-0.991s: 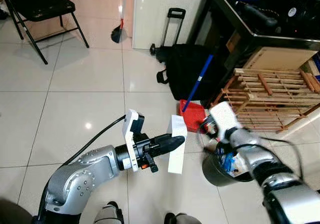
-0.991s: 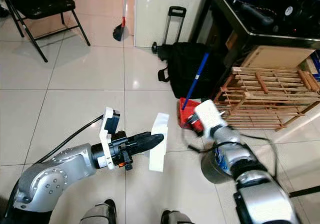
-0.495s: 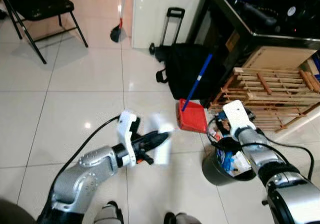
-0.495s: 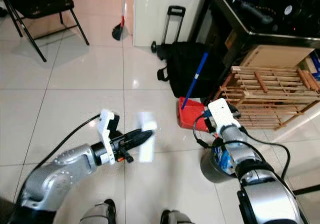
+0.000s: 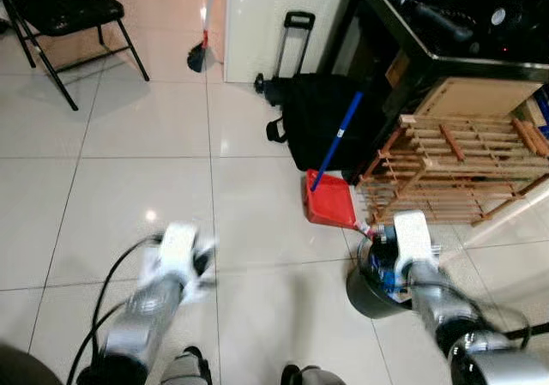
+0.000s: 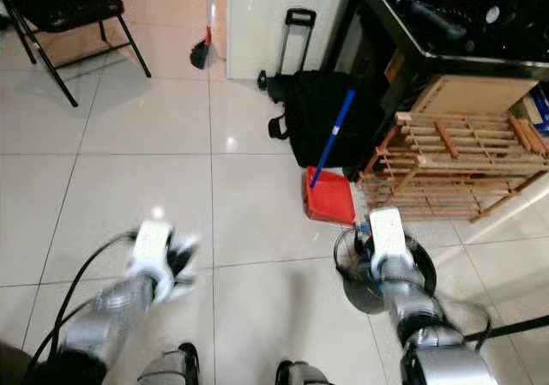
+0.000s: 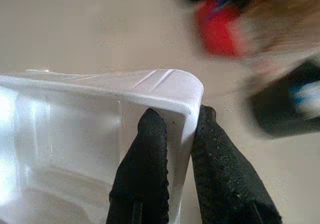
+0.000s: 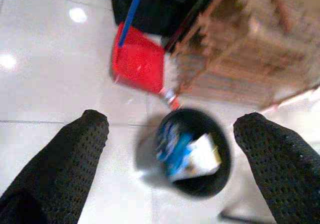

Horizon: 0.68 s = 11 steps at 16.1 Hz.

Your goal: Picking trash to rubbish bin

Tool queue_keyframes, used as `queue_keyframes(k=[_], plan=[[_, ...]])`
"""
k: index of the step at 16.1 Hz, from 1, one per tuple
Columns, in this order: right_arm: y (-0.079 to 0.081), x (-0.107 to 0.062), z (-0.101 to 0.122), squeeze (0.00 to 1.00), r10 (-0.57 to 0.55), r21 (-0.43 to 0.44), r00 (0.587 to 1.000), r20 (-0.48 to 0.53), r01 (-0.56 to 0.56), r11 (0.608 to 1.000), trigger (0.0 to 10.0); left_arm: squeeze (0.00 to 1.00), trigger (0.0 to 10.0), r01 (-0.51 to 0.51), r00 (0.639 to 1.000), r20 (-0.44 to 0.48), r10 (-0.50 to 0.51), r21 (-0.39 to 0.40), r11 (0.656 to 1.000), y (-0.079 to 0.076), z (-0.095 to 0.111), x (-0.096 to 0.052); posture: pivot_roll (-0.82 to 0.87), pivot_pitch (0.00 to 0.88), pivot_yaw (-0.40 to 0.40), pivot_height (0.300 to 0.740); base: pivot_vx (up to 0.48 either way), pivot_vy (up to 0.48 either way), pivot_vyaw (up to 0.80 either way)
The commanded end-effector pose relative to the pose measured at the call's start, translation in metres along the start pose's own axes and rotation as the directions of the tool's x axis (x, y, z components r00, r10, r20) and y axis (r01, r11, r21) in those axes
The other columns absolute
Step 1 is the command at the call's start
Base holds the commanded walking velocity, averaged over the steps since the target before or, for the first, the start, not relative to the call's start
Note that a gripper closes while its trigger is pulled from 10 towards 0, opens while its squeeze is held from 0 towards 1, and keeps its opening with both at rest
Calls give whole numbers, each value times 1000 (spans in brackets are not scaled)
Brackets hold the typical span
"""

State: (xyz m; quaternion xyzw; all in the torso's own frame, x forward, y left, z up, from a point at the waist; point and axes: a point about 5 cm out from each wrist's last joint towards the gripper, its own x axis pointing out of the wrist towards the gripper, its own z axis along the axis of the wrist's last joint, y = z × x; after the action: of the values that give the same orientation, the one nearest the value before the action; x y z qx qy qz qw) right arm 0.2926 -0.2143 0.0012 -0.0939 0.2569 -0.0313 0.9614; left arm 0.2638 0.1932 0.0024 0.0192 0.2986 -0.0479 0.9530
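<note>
The trash is a white plastic container [image 7: 75,124]. My left gripper [image 7: 177,116] is shut on its rim, one black finger inside and one outside. In the head views the left arm [image 5: 163,273] is low on the left, blurred by motion, well apart from the bin. The black round rubbish bin [image 5: 364,297] stands on the floor at the right and holds blue and white trash. My right gripper [image 8: 172,120] hangs open just above the bin [image 8: 200,186], fingers wide apart with nothing between them. The right wrist [image 5: 410,241] is on the bin's near side.
A red dustpan [image 5: 328,203] with a blue handle lies just beyond the bin. Behind it are a black trolley bag [image 5: 317,128] and a wooden slatted rack [image 5: 455,175] under a dark table. A folding chair [image 5: 60,8] stands far left.
My left arm has swung back and down to the left, carrying the white container away from the bin. The right arm has drawn in and lowered over the bin.
</note>
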Motion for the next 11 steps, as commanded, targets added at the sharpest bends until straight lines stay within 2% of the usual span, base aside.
queue_keyframes(k=[1, 2, 3, 5, 6, 7, 9, 10, 11], plan=[[-4, -4, -17, 0, -10, 41, 998, -70, 13, 999, 10000, 0, 10000, -46, 998, -29, 47, 33, 998, 2, -14, -1, -33, 166, -146, 740, 0, 0, 0], [-4, -9, -32, 0, -18, 86, 992, -125, 29, 996, 10000, 0, 10000, -84, 995, -59, 84, -6, 996, 6, -28, -3, -34, 161, -144, 740, 0, 0, 0], [-2, -16, -51, 0, -16, 104, 981, -195, 37, 994, 10000, 0, 10000, -126, 989, -73, 127, 11, 992, 10, -40, -6, -30, 154, -144, 740, 0, 0, 0], [0, -22, -65, 0, -5, 138, 969, -248, 40, 990, 10000, 0, 10000, -144, 987, -70, 148, 53, 988, 10, -46, -7, -25, 149, -143, 740, 0, 0, 0], [7, -32, -85, 0, 29, 179, 950, -310, 29, 983, 10000, 0, 10000, -194, 978, -66, 196, 37, 980, 13, -55, -8, -20, 138, -141, 740, 0, 0, 0], [13, -38, -96, 0, 58, 226, 939, -340, 22, 974, 10000, 0, 10000, -231, 971, -60, 233, 30, 972, 16, -60, -9, -20, 132, -140, 740, 0, 0, 0], [36, -44, -102, 0, 201, 278, 932, -303, -115, 954, 10000, 0, 10000, -263, 964, -38, 264, 45, 964, 18, -64, -11, -20, 111, -137, 740, 0, 0, 0], [41, -46, -104, 0, 221, 286, 928, -300, -134, 949, 10000, 0, 10000, -268, 961, -50, 271, 67, 961, 18, -68, -12, -19, 104, -136, 740, 0, 0, 0], [45, -48, -107, 0, 228, 301, 925, -306, -133, 944, 10000, 0, 10000, -247, 965, -75, 251, 49, 968, 17, -74, -13, -20, 99, -135, 740, 0, 0, 0]])
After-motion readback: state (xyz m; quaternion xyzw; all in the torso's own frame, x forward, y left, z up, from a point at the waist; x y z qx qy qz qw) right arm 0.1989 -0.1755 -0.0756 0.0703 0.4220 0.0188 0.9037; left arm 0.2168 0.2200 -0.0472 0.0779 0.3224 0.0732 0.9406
